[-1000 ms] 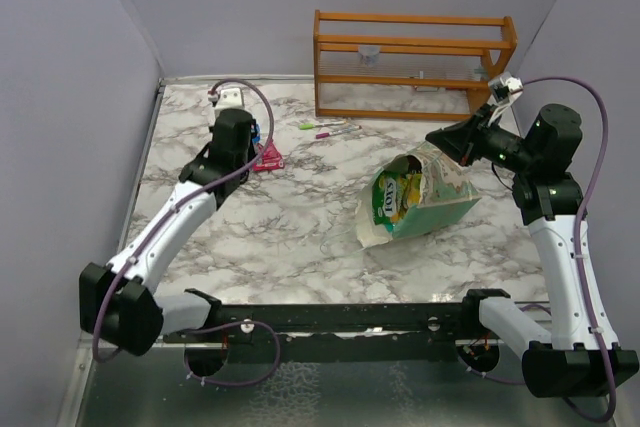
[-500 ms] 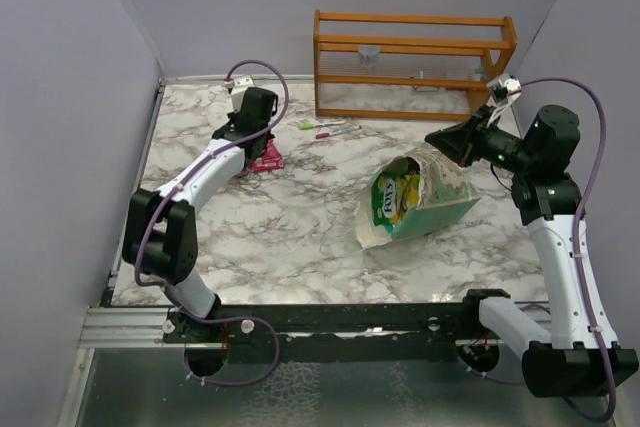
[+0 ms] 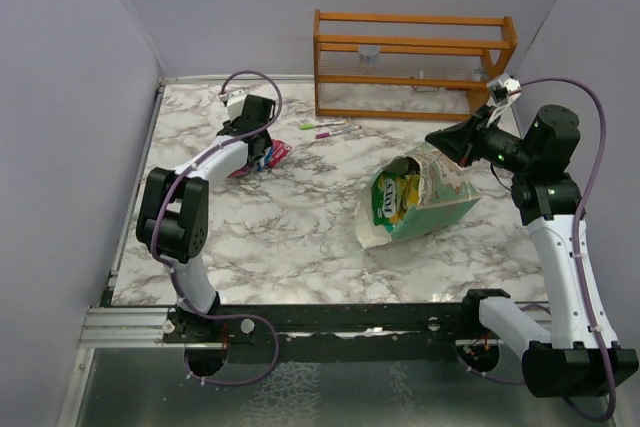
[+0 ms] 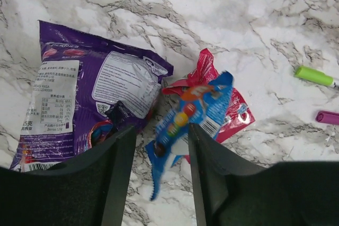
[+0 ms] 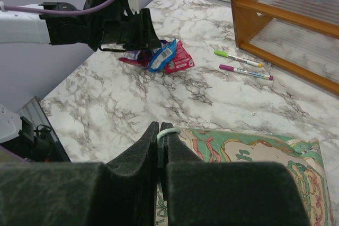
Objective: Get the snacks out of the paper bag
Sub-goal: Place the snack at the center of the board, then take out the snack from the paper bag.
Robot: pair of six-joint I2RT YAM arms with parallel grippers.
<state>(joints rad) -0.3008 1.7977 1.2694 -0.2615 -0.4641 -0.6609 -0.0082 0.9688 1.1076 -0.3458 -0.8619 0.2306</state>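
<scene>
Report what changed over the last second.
The left arm swung its elbow up and inward from the near-left corner; the left gripper hangs open over the blue foil packet. The right gripper stayed shut on the white string handle of the mint-green paper bag, which has not moved.

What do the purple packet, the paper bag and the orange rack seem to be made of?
Purple packet: likely plastic or foil film, glossy; it is creased and catches the light.
Paper bag: printed paper, matt, with folded edges.
Rack: apparently wood with an orange varnish; the grain is too small to see.
</scene>
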